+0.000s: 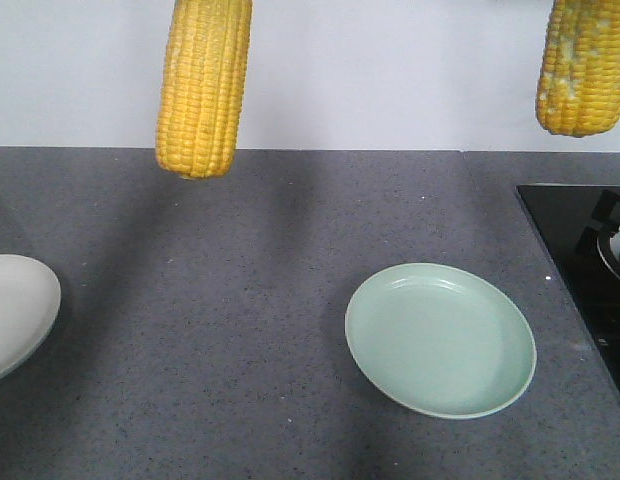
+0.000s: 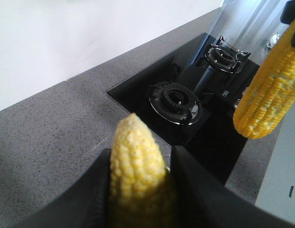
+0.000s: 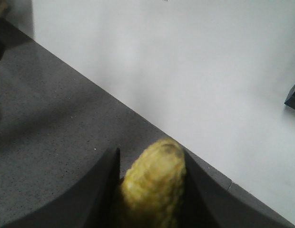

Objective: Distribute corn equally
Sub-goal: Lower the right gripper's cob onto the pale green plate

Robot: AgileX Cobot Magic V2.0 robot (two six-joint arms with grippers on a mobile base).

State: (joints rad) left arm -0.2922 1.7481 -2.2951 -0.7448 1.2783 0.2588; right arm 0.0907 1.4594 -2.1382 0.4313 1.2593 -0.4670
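— So, what's at the far left of the front view?

— The edge of a white plate point(image 1: 15, 312), cut off by the frame, resting on the grey counter point(image 1: 220, 330). Nothing lies on the part that shows.

— And above it?

— A cob of corn point(image 1: 204, 85) hangs upright in the upper left, blunt end down, well clear of the counter. Its top runs out of the frame, so the holder is hidden there. The left wrist view fills that in: the left gripper point(image 2: 140, 190) has its two black fingers point(image 2: 97, 190) pressed against either side of that cob point(image 2: 137, 173), pointed tip forward.

— Next, moving right?

— A pale green plate point(image 1: 441, 340) sits in the lower centre-right, bare, with nothing on it.

— And the upper right?

— A second cob point(image 1: 582, 65) with whitish patches hangs there, also off the counter. The right wrist view shows the right gripper point(image 3: 150, 194) clamped on it point(image 3: 153, 187), a finger on each side.

— Anything at the right edge?

— A black stovetop point(image 1: 580, 250) set into the counter; the left wrist view shows its two burners point(image 2: 178, 100), with the other cob point(image 2: 272, 92) hanging beside them.
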